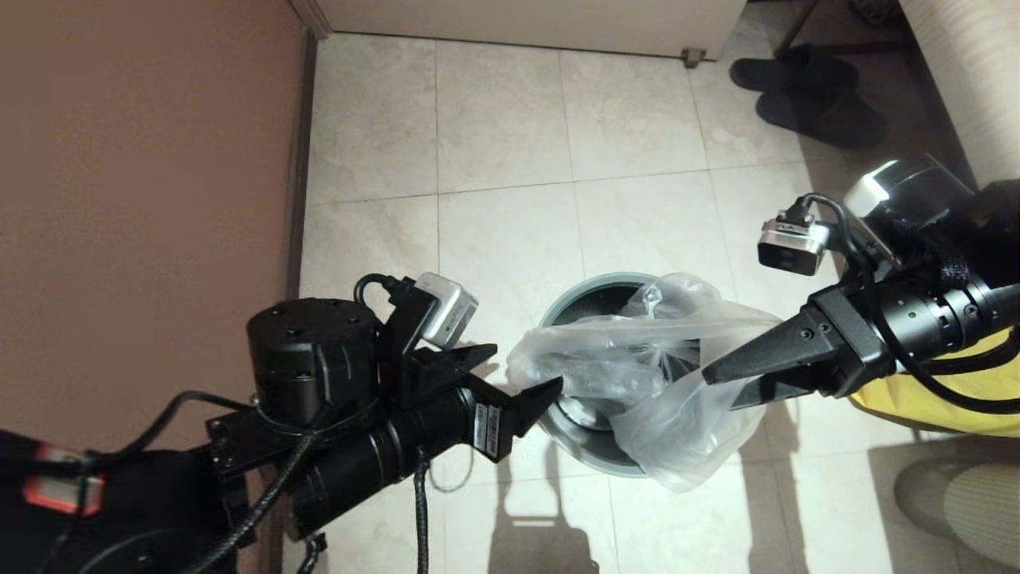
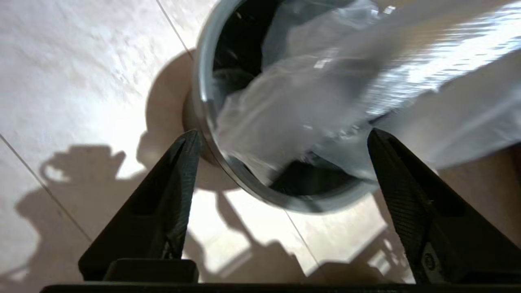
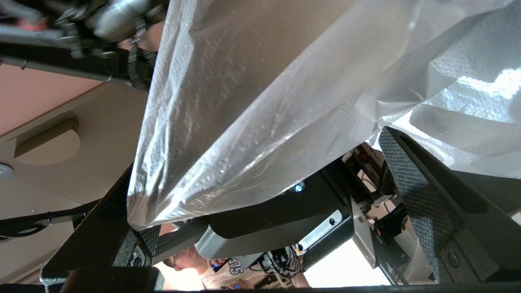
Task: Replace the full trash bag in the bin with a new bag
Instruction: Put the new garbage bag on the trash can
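Note:
The bin [image 1: 575, 293] stands on the tiled floor, its grey rim [image 2: 260, 191] and black inside showing in the left wrist view. The new bag [image 1: 637, 383], clear and crinkly, lies rumpled across the bin's mouth and hangs over its near side. My left gripper [image 1: 519, 371] is open at the bin's left edge, its jaws [image 2: 283, 133] wide apart with nothing between them. My right gripper [image 1: 721, 389] is open at the bin's right side. The new bag [image 3: 264, 81] drapes over its fingers [image 3: 411, 179]; its jaws [image 3: 260, 162] are spread and not pinching the bag.
A yellow sack [image 1: 916, 402] lies on the floor under my right arm. A brown wall [image 1: 143, 199] runs along the left. Black slippers [image 1: 805, 92] sit at the far right. A pale ribbed rounded object [image 1: 976, 494] is at the near right.

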You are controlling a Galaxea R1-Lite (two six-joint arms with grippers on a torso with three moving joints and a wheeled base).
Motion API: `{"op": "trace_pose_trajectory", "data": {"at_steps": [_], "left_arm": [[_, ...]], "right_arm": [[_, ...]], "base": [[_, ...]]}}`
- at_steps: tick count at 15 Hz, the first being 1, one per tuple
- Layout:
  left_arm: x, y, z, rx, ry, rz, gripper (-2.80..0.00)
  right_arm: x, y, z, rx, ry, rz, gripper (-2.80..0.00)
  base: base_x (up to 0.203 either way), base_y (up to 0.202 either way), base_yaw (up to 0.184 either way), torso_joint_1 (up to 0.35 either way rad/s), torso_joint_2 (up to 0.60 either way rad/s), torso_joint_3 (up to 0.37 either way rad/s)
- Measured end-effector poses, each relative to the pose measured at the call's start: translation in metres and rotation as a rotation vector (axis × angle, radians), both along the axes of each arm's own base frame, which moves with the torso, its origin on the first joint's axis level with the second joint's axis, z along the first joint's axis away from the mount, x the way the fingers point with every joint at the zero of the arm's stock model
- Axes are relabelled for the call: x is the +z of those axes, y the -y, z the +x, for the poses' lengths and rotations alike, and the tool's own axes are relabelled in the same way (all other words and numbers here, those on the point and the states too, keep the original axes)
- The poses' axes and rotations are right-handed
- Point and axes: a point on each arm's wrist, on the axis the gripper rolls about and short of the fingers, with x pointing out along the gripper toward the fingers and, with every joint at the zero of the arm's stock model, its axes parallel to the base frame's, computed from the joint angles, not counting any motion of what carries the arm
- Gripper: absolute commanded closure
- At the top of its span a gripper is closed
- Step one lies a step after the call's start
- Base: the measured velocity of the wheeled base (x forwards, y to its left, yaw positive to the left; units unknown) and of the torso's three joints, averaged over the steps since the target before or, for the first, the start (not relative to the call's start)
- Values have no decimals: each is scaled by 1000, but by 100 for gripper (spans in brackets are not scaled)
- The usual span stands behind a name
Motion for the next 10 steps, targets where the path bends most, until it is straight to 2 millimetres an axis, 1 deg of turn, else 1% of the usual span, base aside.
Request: {"op": "trace_pose_trajectory", "data": {"at_steps": [1,3,4,8,10], "left_arm": [[-5,1,7,1,29,-3,-280],[-9,6,22,17,57,-13,-280],[-10,9,30,27,59,-12,0],[-16,25,57,60,67,-15,0],[-14,34,68,61,82,-28,0]], "right_arm": [[1,0,0,-1,3,1,-280],[2,1,0,-1,7,2,-280],[2,1,0,-1,10,3,-280],[6,2,-4,-2,21,7,-280],[8,3,-6,-2,22,10,-280]], "base": [[0,0,0,0,0,0],[0,0,0,0,0,0],[0,0,0,0,0,0],[0,0,0,0,0,0],[0,0,0,0,0,0]]}}
